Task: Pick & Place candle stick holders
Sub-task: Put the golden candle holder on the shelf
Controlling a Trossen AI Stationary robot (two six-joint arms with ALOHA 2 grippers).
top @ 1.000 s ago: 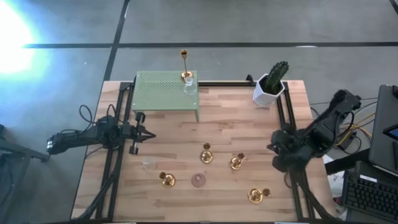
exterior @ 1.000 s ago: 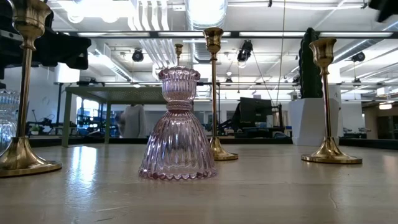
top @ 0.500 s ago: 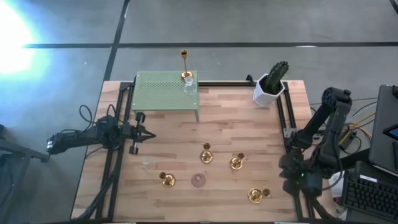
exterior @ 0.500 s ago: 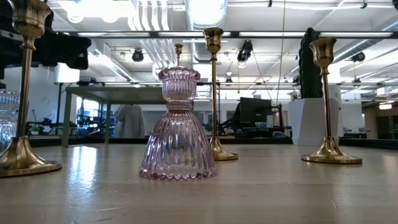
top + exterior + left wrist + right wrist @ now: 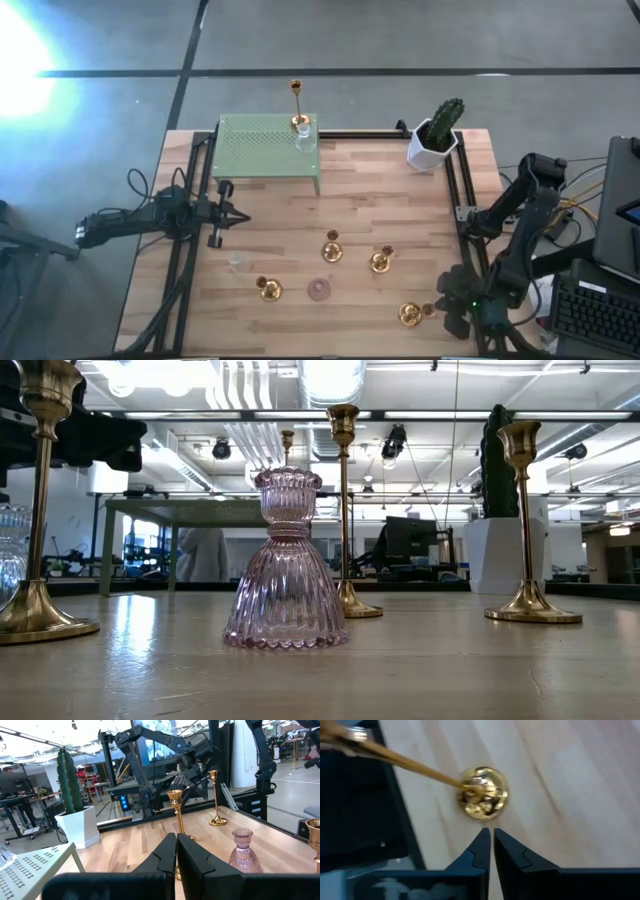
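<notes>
Left gripper [image 5: 222, 212] parked at the table's left edge, fingers pressed together on nothing. Pink glass holder [image 5: 320, 290] mid-table among gold holders. Farthest right, gold candle stick holder [image 5: 409, 313] upright at the near right corner, just beside the right gripper [image 5: 447, 308], fingers closed, empty.

Glossy brass holders [image 5: 524, 525]; ribbed pink glass [image 5: 286, 565]; matt wooden table [image 5: 380, 190].

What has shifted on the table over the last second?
The right gripper swung along the table's right edge toward the near corner, and now hovers shut beside the shiny brass candle holder there. Nothing was grasped. The left gripper and all other holders stayed put.
</notes>
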